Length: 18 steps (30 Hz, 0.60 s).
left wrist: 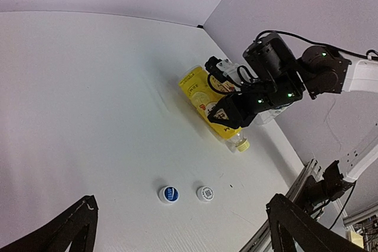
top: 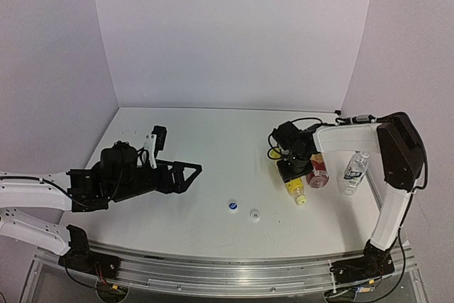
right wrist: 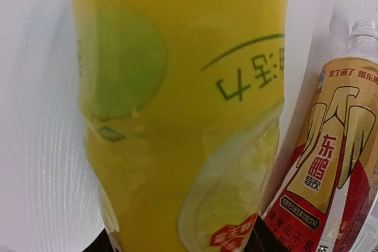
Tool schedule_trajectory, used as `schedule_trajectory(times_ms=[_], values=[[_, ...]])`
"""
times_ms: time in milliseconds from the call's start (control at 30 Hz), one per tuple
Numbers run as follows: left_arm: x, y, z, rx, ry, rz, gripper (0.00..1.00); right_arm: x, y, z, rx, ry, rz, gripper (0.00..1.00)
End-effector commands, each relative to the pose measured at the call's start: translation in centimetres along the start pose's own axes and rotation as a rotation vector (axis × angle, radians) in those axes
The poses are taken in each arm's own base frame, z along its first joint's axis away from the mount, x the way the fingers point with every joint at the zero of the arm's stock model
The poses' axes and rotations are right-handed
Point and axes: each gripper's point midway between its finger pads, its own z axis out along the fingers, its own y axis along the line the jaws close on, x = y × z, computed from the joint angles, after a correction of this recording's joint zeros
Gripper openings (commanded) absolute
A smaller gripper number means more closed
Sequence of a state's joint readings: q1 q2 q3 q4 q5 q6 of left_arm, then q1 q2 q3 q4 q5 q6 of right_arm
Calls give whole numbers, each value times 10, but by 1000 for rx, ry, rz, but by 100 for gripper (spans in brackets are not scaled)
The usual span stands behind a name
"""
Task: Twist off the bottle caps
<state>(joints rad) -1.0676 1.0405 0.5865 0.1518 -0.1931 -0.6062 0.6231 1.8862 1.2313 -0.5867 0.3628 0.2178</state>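
The counter [top: 213,140] is a plain matte white sheet. It runs back to a corner where pale walls [top: 234,33] with a faint lilac cast close it in behind and on both sides. An aluminium rail [top: 234,267] lines the near edge, with both arm bases bolted along it.

All three bottles are grouped on the right half of the counter. The yellow bottle [top: 294,189] lies tipped over on the surface, its yellow cap [left wrist: 241,146] still on and pointing toward the near edge. The right hand [top: 292,172] is clamped around its body; in the right wrist view the bottle fills the frame, with the dark fingers [right wrist: 260,241] on either side at the bottom edge.

Just to the right of it is the amber bottle [top: 318,169] with its red and beige label, close against the yellow one. The clear bottle [top: 355,168] lies on its side farther right, near the right arm's white link.

Two loose caps rest near the middle of the counter, toward the front: a blue cap [top: 232,206] and, just beside it, a white cap [top: 255,214].

The left hand [top: 193,179] hangs over the left half of the counter, well apart from the bottles. Its fingers are spread wide and hold nothing.
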Motion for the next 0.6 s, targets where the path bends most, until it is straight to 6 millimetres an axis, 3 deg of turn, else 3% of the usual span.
schedule_trajectory(times_ms=[0, 133, 333, 567], values=[[-21, 0, -1, -54, -48, -61, 100, -26, 16, -51, -174, -118, 37, 45], [-37, -15, 4, -17, -78, -117, 100, -26, 66, -109, -547, -132, 41, 45], [-47, -62, 9, 220, -91, -132, 100, -23, 137, -205, -1050, -154, 2, 45], [-47, -93, 18, 377, -68, -132, 100, -12, 178, -269, -1271, -169, -130, 45]])
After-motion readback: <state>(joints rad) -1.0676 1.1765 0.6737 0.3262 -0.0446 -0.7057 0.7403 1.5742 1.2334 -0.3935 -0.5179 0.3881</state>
